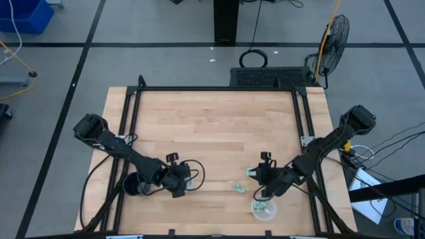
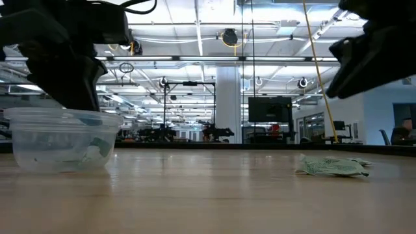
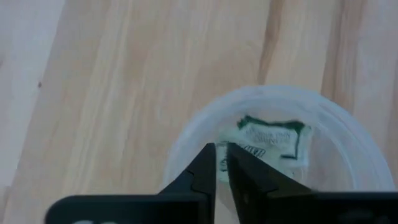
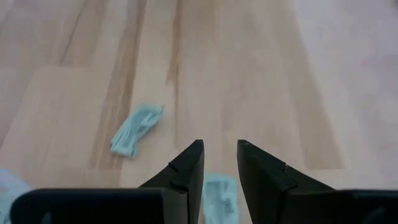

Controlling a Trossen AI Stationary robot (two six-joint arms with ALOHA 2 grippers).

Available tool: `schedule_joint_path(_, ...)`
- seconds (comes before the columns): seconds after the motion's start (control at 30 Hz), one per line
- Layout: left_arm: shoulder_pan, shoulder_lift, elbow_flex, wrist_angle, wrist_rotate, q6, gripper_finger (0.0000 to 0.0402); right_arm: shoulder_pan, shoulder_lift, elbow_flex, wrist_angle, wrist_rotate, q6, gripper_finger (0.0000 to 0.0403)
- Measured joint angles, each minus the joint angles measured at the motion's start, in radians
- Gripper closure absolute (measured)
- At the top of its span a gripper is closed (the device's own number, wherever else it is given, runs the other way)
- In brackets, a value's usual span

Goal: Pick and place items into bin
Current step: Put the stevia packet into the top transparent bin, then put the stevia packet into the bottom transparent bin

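Two dark arms at work over a pale wooden counter (image 1: 212, 126), seen from above, from counter height and from each wrist.

Near the front edge, left of centre: the left gripper (image 3: 221, 148), poised directly above a clear round cup (image 3: 336, 118), jaws drawn to a narrow slit with nothing visibly pinched between them. Inside that cup, flat on the bottom: at least two crinkled green-and-white packets (image 3: 272, 138), printed side up.

Right of centre, also toward the front edge: the right gripper (image 4: 219, 146), low over bare wood, jaws parted to a moderate gap and empty. Just beyond the tips, framed in the gap: a second packet (image 4: 219, 196), lying loose on the counter. A little farther off, well clear of the jaws and turned at an angle: a third packet (image 4: 137, 129), crumpled lengthwise.

Close beside the right gripper, nearer the front edge in the overhead picture: a second clear cup (image 1: 263, 208), with pale green contents showing through; number of packets inside impossible to tell.

From counter height: a clear cup at the left with crumpled packets against its wall and a dark arm hanging above it, two packets on the wood at the right, and rows of ceiling lights over the large hall behind.
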Motion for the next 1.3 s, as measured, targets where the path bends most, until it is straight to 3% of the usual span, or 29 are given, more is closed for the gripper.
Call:
schedule_joint_path(0.3, 0.002, 0.000, 0.023, -0.009, 0.005, 0.048, 0.0293, -0.050, 0.064, 0.000, 0.000, -0.047, -0.002, 0.0264)
schedule_joint_path(0.53, 0.001, 0.000, 0.195, -0.151, -0.006, 0.116, 0.0289, -0.082, 0.135, 0.000, -0.025, -0.144, 0.026, 0.0237)
schedule_joint_path(0.77, 0.002, 0.000, 0.321, -0.175, -0.092, 0.209, 0.0289, -0.134, 0.204, 0.000, -0.023, -0.214, 0.019, 0.0253)
schedule_joint_path(1.07, 0.002, 0.000, 0.319, -0.179, -0.095, 0.181, 0.0289, -0.140, 0.230, -0.007, -0.013, -0.224, 0.018, 0.0279)
schedule_joint_path(1.3, 0.002, 0.000, 0.319, -0.179, -0.091, 0.178, 0.0289, -0.140, 0.223, -0.036, -0.011, -0.230, -0.006, 0.0346)
